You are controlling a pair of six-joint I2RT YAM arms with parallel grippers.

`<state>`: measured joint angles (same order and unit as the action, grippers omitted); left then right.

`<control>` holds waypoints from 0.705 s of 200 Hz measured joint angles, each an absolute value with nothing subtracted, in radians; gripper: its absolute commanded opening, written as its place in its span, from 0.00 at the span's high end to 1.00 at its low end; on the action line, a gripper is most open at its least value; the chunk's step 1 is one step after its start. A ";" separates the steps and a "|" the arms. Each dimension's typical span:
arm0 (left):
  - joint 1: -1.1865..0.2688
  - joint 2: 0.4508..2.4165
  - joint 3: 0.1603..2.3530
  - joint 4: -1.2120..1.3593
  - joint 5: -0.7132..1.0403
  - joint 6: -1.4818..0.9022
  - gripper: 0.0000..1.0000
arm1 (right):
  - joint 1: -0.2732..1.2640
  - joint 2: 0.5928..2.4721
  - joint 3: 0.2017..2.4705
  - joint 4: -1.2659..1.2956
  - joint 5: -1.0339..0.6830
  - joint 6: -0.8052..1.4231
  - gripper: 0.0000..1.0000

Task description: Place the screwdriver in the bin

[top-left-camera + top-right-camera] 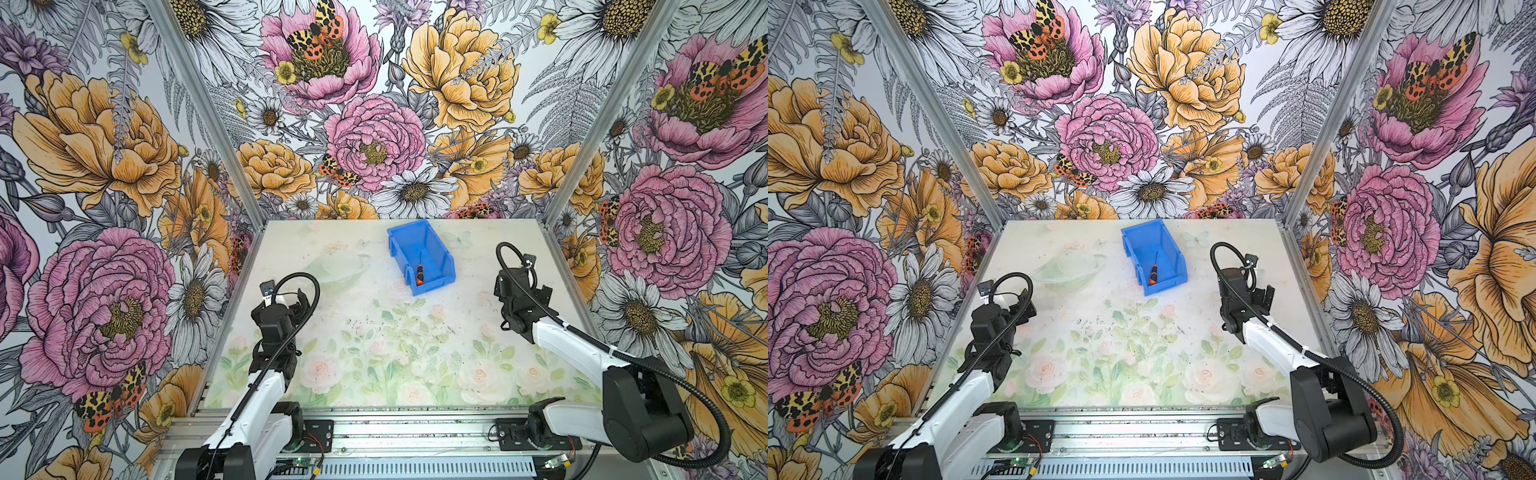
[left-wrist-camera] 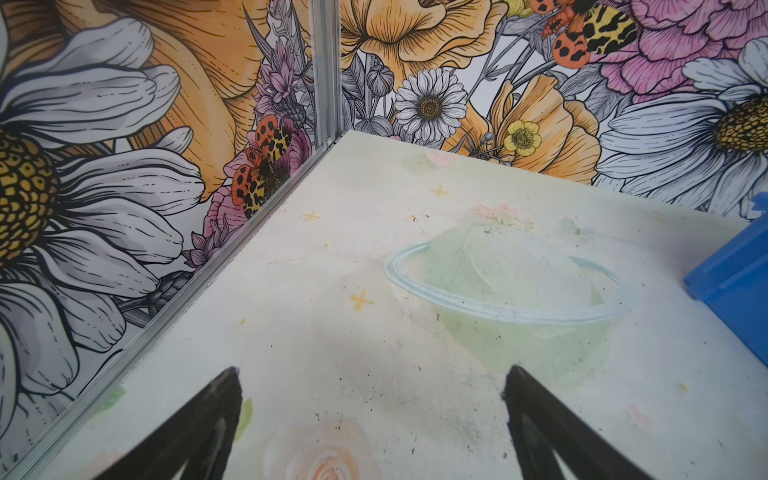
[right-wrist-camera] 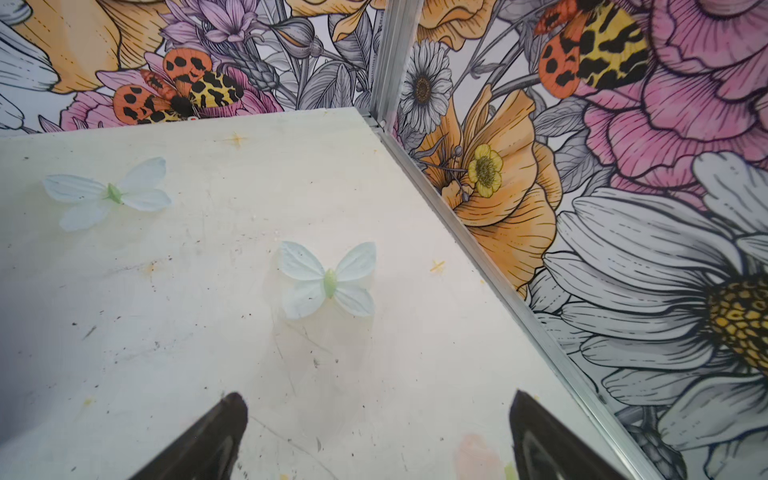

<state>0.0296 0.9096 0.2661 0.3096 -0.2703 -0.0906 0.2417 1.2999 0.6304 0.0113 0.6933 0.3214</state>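
Two white-and-black arms on a metal rail.
The left arm and the right arm had white link covers, with black joints and black wrists. A black ribbed cable looped along each arm. Black plates at the lower edge of the frame fixed them to a silver rail. The left gripper and the right gripper had tapered black fingers.
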 measured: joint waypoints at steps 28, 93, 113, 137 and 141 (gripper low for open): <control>0.031 1.017 0.267 0.444 -0.255 -0.067 0.01 | 0.216 1.390 0.649 0.163 0.612 0.235 0.01; 0.089 1.297 0.312 0.633 -0.184 -0.044 0.01 | 0.177 1.490 0.764 0.205 0.570 0.172 0.01; 0.091 1.309 0.337 0.643 -0.159 -0.044 0.01 | 0.180 1.514 0.779 0.212 0.577 0.136 0.00; 0.092 1.309 0.346 0.662 -0.140 -0.046 0.01 | 0.180 1.497 0.692 0.274 0.566 0.118 0.01; 0.092 1.309 0.346 0.663 -0.138 -0.046 0.01 | 0.180 1.491 0.668 0.283 0.562 0.118 0.01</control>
<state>0.0921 1.3090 0.3462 0.6632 -0.1383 -0.0460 0.1799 1.4910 0.6682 0.2829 0.5625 0.1184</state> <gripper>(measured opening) 0.986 0.995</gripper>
